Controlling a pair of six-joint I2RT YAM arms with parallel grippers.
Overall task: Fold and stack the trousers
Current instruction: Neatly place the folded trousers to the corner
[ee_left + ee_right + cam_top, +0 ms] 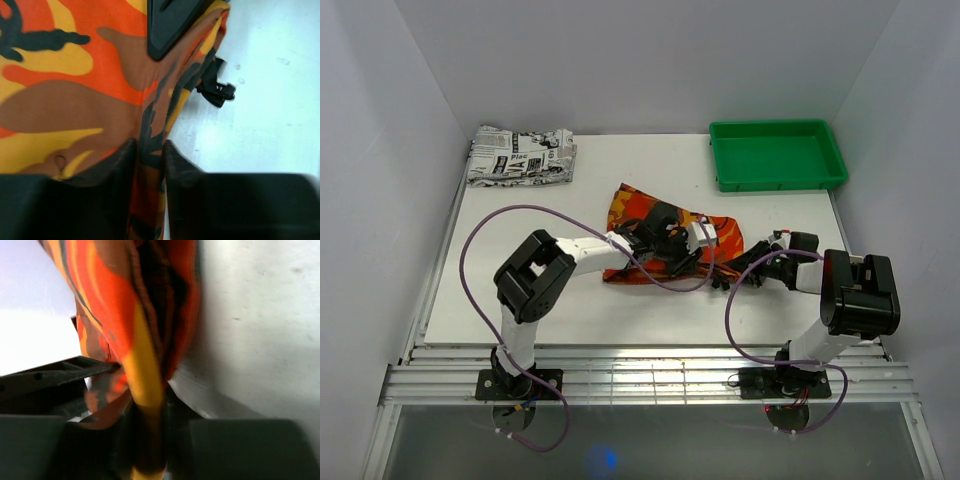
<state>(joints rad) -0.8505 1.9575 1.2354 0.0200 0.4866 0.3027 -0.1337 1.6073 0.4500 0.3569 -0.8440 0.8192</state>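
The trousers [655, 225], in orange, red, yellow and black camouflage, lie bunched and folded at the middle of the table. My left gripper [692, 240] reaches over them to their front edge. In the left wrist view a fold of the trousers [75, 100] fills the narrow gap of the left gripper [150, 146], touching both fingers. My right gripper [735, 270] meets the same edge from the right. In its wrist view, the right gripper [148, 412] is closed on a hanging ridge of the trousers [115, 305]. A black strap with a buckle [216, 90] sticks out of the cloth.
A folded newspaper-print garment [520, 155] lies at the table's far left corner. A green tray [775, 127] stands at the far right. White walls enclose the table [482, 295] on three sides. A black finger of my right gripper shows ahead of the left fingers.
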